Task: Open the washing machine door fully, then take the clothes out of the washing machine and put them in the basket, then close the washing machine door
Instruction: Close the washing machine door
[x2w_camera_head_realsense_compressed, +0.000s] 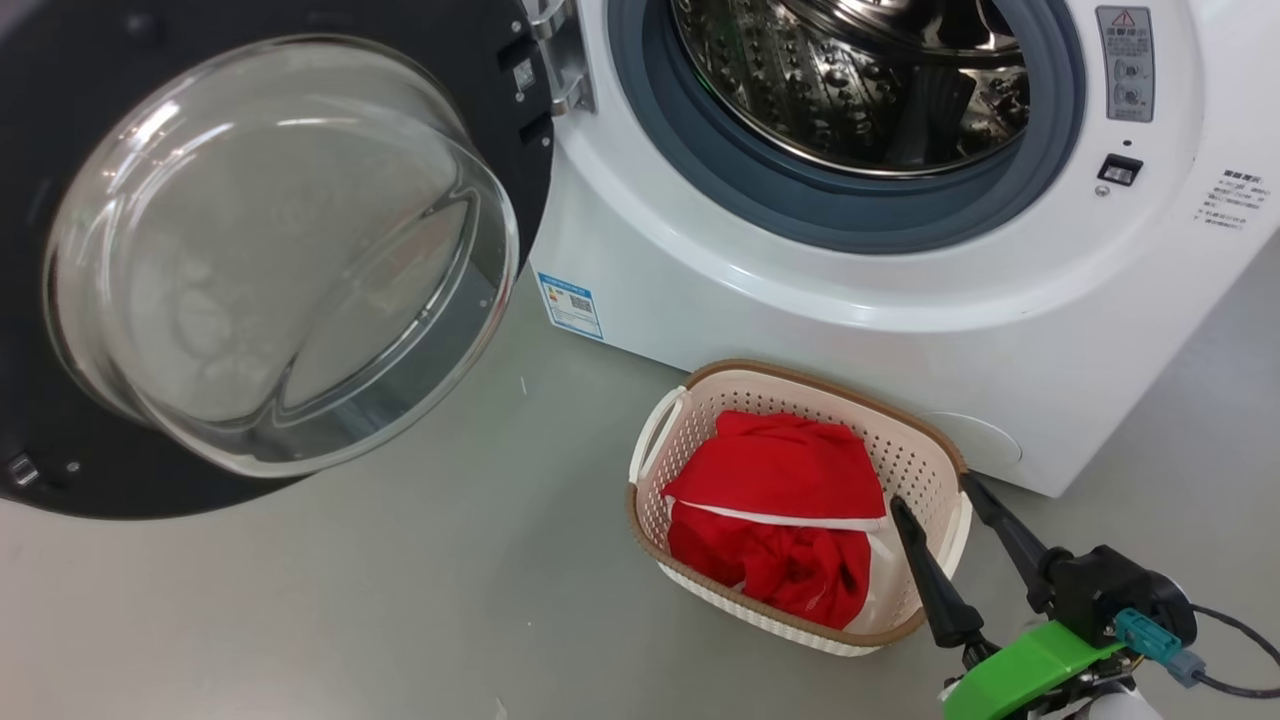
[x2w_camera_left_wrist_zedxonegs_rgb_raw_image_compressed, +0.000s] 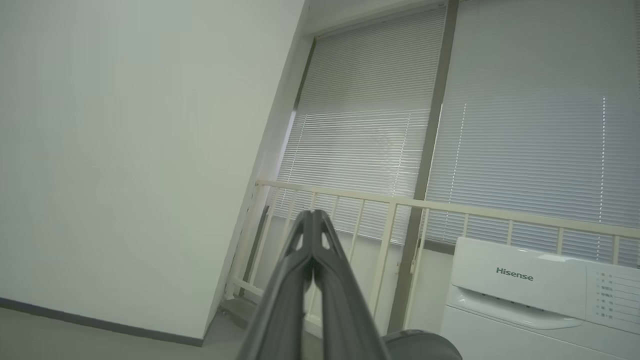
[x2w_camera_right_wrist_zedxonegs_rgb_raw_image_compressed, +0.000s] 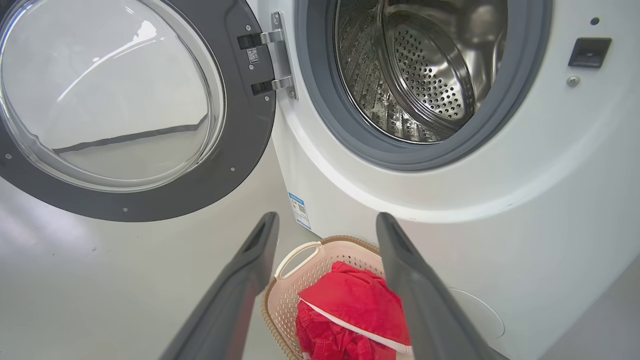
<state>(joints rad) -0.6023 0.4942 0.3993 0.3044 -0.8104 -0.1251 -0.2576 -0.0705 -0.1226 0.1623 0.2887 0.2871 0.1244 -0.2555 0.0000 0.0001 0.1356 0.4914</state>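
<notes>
Over the basket (x2w_camera_head_realsense_compressed: 905, 455) of clothes (x2w_camera_head_realsense_compressed: 780, 470), right gripper (x2w_camera_head_realsense_compressed: 932, 490) jaws apart, left gripper (x2w_camera_left_wrist_zedxonegs_rgb_raw_image_compressed: 312, 215) jaws together; best sweep the washing machine door (x2w_camera_head_realsense_compressed: 270, 250) shut by its black rim

Grey floor (x2w_camera_head_realsense_compressed: 300, 600) carries white washing machine (x2w_camera_head_realsense_compressed: 760, 290); cream basket (x2w_camera_head_realsense_compressed: 650, 505) stands just beside its front.

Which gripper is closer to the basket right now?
Right. The right gripper, open, is at the basket's right rim; the left gripper, shut, points at window blinds, away from it.
</notes>
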